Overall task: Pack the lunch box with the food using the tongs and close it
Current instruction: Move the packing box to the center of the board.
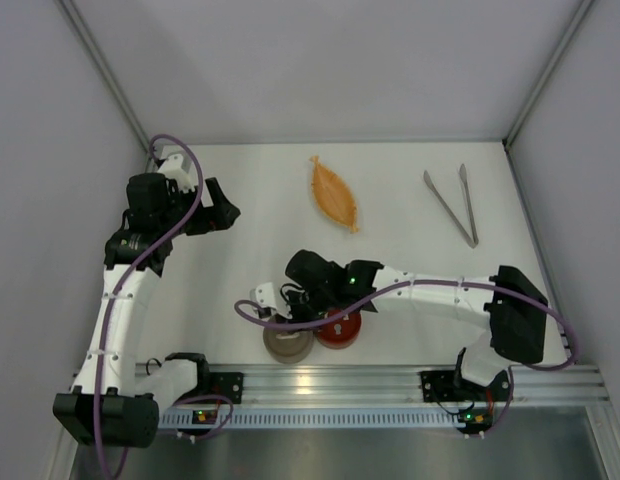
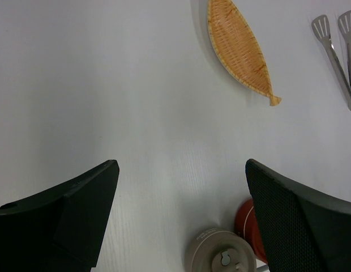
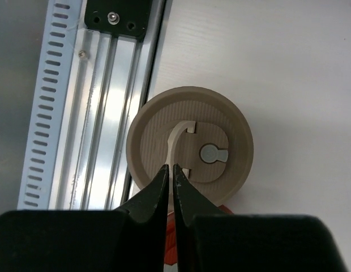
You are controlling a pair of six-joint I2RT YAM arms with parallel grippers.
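- At the near edge, beside the rail [image 3: 96, 102], my right pincer [image 3: 170, 169] is pressed together on the thin curved tab [image 3: 178, 136] of the beige round lid [image 3: 221, 107]. So slight a hold could slip, or drag the whole pot into the red pot [image 1: 340, 328] just beside it.
- My left pincer [image 2: 180, 170] hangs spread and holds nothing, so nothing steadies the pot.
- The tongs [image 1: 452, 205] lie far right, untouched.

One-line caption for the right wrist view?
Right gripper pinches the thin curved handle of the round beige lid, beside the aluminium rail.
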